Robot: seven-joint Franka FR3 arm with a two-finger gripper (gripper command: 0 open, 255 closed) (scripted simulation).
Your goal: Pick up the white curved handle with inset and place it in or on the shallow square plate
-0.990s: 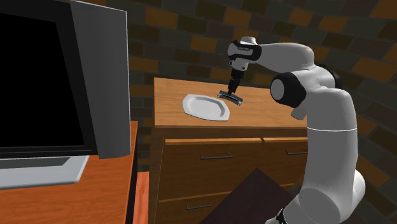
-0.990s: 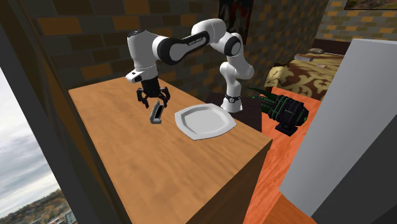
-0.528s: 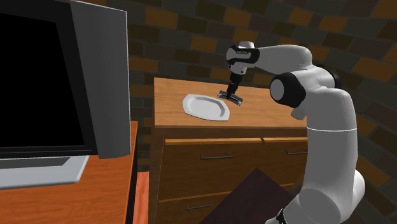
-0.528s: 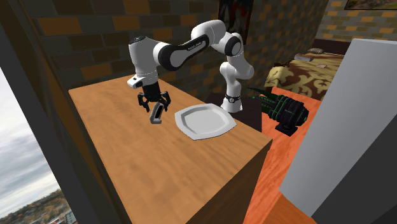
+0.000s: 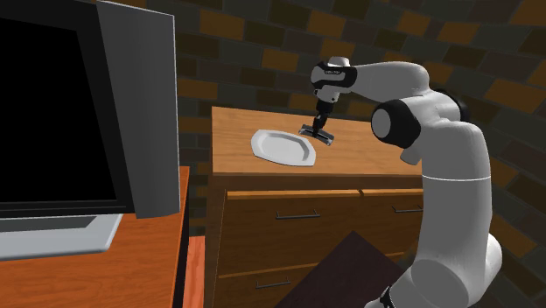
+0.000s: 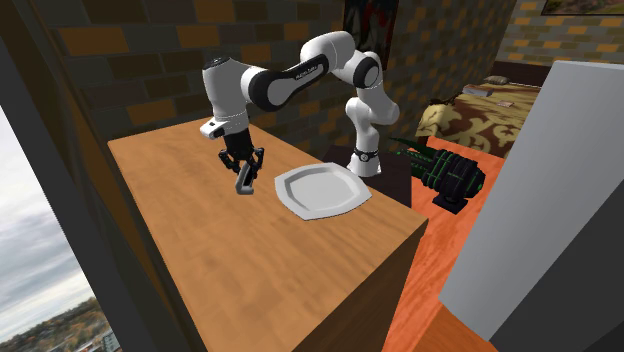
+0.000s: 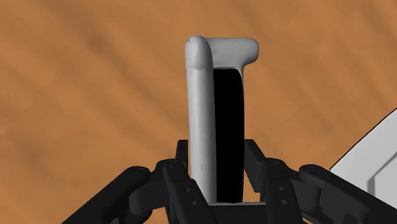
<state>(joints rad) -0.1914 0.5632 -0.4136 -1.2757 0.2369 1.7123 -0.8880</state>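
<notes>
Pincer (image 7: 216, 181) narrowed, now clenched on handle (image 7: 200, 95); handle base hidden between fingers (image 7: 172, 184); plate (image 7: 375, 162) cut off.

The two black fingers (image 7: 253, 162) are clasping a white curved handle (image 7: 200, 108) between them, one pressing on each side of its near end. The handle is showing a black inset running along its length and is bending over at its far end. A brown wooden counter (image 7: 83, 95) is lying behind the handle. A corner of a white plate (image 7: 375, 159) is showing beside the handle, apart from it.
</notes>
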